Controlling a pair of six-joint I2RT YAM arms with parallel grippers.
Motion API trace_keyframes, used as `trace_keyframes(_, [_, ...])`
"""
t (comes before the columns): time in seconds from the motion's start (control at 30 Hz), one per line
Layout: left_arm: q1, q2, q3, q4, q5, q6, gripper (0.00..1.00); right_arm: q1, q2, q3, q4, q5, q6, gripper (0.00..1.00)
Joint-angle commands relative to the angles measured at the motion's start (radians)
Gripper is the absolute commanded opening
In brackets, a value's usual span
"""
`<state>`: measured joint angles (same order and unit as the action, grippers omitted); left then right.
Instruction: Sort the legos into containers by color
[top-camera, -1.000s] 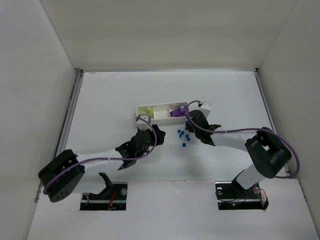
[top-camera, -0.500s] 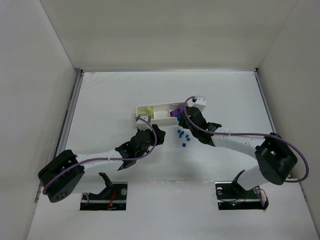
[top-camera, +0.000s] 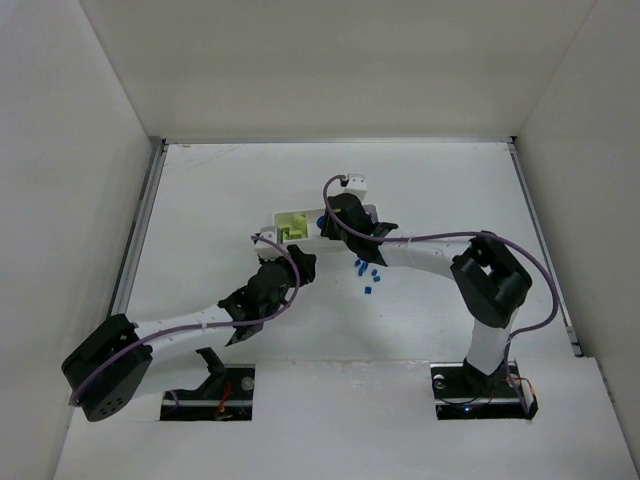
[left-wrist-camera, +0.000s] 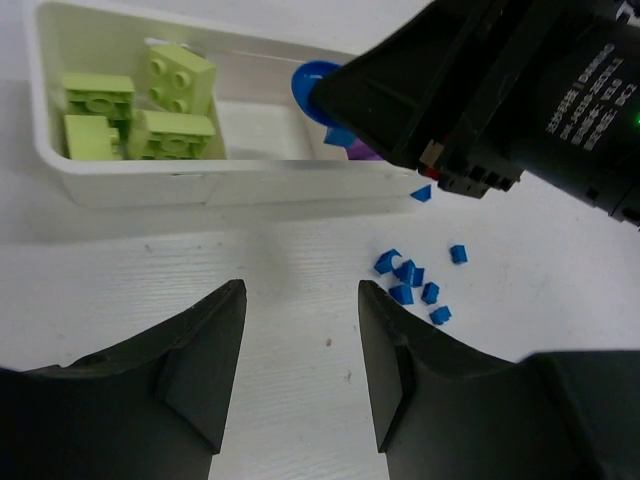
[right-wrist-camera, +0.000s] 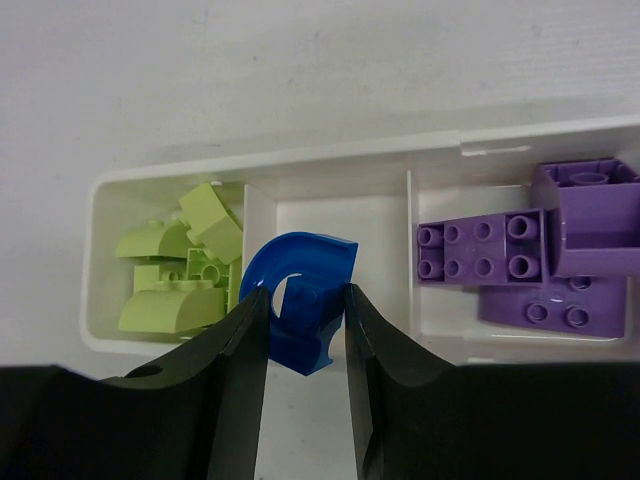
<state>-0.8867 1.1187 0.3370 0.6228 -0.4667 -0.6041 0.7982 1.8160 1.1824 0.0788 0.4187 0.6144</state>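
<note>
Legos in three colours are in front of us. The lime-green legos (right-wrist-camera: 180, 270) lie in the left end compartment of the white tray (right-wrist-camera: 330, 165), and the purple legos (right-wrist-camera: 520, 250) lie in the right end compartment. A handful of small blue legos (left-wrist-camera: 410, 275) lies loose on the worktop (left-wrist-camera: 150, 290), near the long wall of the tray that faces the arms, toward its purple end.

The right tool (right-wrist-camera: 305, 300) is closed on one larger blue lego (right-wrist-camera: 300, 270), a curved piece with a rounded top, and both fingers press on its sides. In the right wrist view this piece shows mostly over the middle compartment of the tray, beside the divider to the green one. We cannot tell how high above the tray it is.

The left tool (left-wrist-camera: 300, 300) is partly open and has hold of nothing; between its two fingers we see only the bare worktop. It points at the tray from the near side, close to the green end but apart from it.
</note>
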Motion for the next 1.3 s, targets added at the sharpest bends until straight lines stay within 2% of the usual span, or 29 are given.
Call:
trace_keyframes(0.0, [0.024,-0.036,-0.021,0.028,-0.067,-0.006,0.46,0.002,0.031,0.075,0.03,-0.023,0.005,0.3])
trace_keyframes(0.2, [0.01,-0.004,-0.003,0.026,-0.066,0.013,0.46,0.0,0.014,0.077,0.033,-0.017,0.008,0.54])
trace_keyframes(0.37, [-0.079,0.105,0.069,0.023,-0.073,0.072,0.46,-0.017,-0.098,-0.032,0.078,-0.006,0.005,0.56])
trace_keyframes(0.43, [-0.12,0.148,0.095,0.031,-0.093,0.098,0.45,-0.03,-0.153,-0.084,0.093,0.0,0.004,0.51])
trace_keyframes(0.6, [-0.217,0.254,0.163,0.038,-0.098,0.148,0.38,-0.083,-0.328,-0.274,0.113,0.023,-0.047,0.23])
trace_keyframes(0.67, [-0.243,0.289,0.189,0.04,-0.096,0.155,0.37,-0.118,-0.385,-0.343,0.116,0.022,-0.073,0.19])
trace_keyframes(0.77, [-0.281,0.349,0.243,0.025,-0.099,0.156,0.36,-0.158,-0.461,-0.43,0.124,0.015,-0.091,0.19])
trace_keyframes(1.07, [-0.375,0.519,0.392,-0.1,-0.147,0.075,0.36,-0.204,-0.544,-0.609,0.265,-0.003,-0.05,0.49])
trace_keyframes(1.13, [-0.396,0.553,0.41,-0.121,-0.191,0.032,0.41,-0.222,-0.564,-0.621,0.279,-0.037,-0.03,0.53])
trace_keyframes(1.27, [-0.403,0.618,0.451,-0.146,-0.204,-0.009,0.44,-0.256,-0.624,-0.664,0.308,-0.101,0.016,0.56])
